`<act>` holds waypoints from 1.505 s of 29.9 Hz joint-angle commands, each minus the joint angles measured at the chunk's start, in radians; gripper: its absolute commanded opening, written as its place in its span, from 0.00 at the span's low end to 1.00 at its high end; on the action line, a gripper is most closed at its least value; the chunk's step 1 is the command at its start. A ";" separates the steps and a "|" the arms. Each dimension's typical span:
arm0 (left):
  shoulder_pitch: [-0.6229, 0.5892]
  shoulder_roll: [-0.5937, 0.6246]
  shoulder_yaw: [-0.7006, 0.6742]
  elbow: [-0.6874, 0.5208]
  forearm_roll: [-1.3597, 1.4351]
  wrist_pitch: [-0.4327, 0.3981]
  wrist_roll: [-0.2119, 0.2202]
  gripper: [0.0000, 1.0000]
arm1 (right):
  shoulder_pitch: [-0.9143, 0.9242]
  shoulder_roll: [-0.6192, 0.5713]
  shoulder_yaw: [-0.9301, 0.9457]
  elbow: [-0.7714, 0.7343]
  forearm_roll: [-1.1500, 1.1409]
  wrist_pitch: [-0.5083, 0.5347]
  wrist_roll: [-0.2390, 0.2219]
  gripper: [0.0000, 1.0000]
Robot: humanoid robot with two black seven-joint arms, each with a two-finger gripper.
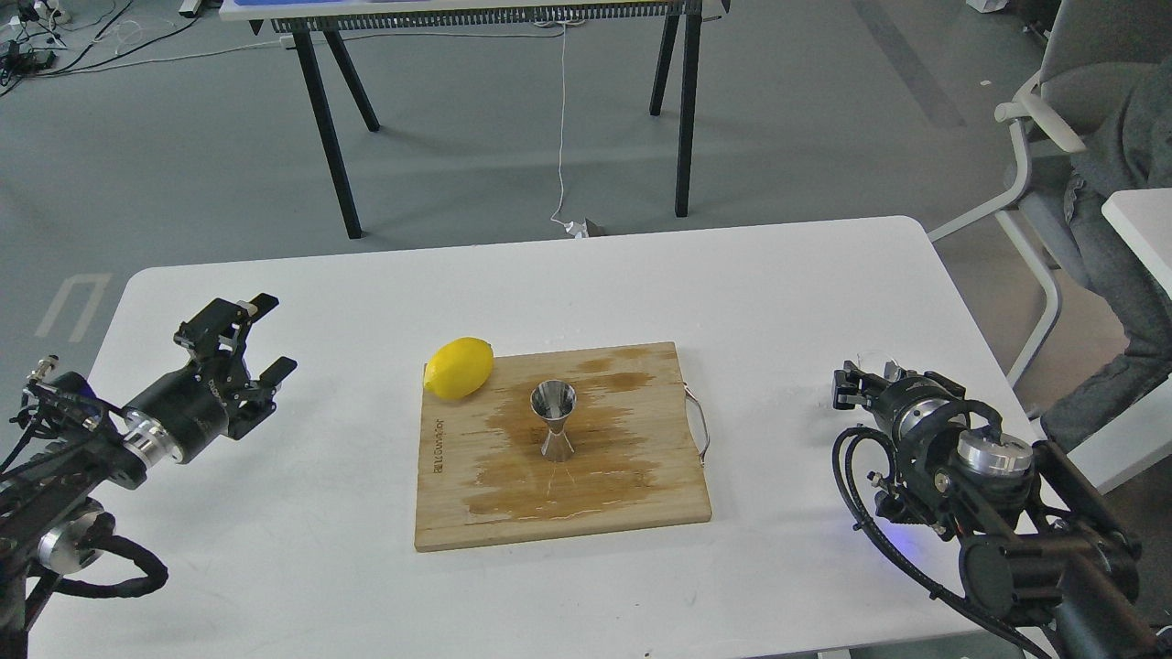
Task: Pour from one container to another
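The steel jigger (554, 417) stands upright in the middle of a wooden cutting board (641, 499), on a wet stain. Low over the table's right edge, my right gripper (866, 377) points away from me. The clear glass cup (875, 358) shows only as a faint rim between its fingers, at table height, and the gripper looks shut on it. My left gripper (249, 345) hovers open and empty over the table's left side, far from the board.
A yellow lemon (459, 368) lies at the board's far left corner. The board has a metal handle (700, 426) on its right side. A chair (1053, 119) with a seated person stands beyond the table's right end.
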 commanded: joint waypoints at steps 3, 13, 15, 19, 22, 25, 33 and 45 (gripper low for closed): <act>-0.001 -0.002 0.000 0.000 0.001 0.000 0.000 0.99 | -0.010 0.000 0.005 -0.012 0.000 0.000 -0.002 0.52; -0.001 -0.002 0.000 0.000 0.001 0.000 0.000 0.99 | -0.035 0.000 0.005 -0.012 0.003 0.000 -0.002 0.63; -0.001 -0.002 0.000 0.000 0.001 0.000 0.000 0.99 | -0.036 0.000 0.006 -0.011 0.005 0.000 -0.002 0.69; -0.001 -0.002 0.000 0.000 0.001 0.000 0.000 0.99 | -0.039 0.000 0.018 -0.008 0.006 0.000 -0.002 0.81; -0.001 -0.002 0.000 0.000 0.001 0.000 0.000 0.99 | -0.044 0.000 0.021 -0.004 0.008 0.002 -0.002 0.93; -0.001 -0.005 0.000 0.000 0.001 0.000 0.000 0.99 | -0.044 0.000 0.028 -0.001 0.008 0.002 -0.002 0.95; 0.000 -0.008 0.000 0.000 0.001 0.000 0.000 0.99 | -0.039 0.002 0.044 0.005 0.008 0.003 -0.002 0.96; -0.001 -0.010 0.000 0.000 0.001 0.000 0.000 0.99 | 0.011 -0.005 0.049 0.028 0.008 0.002 -0.002 0.97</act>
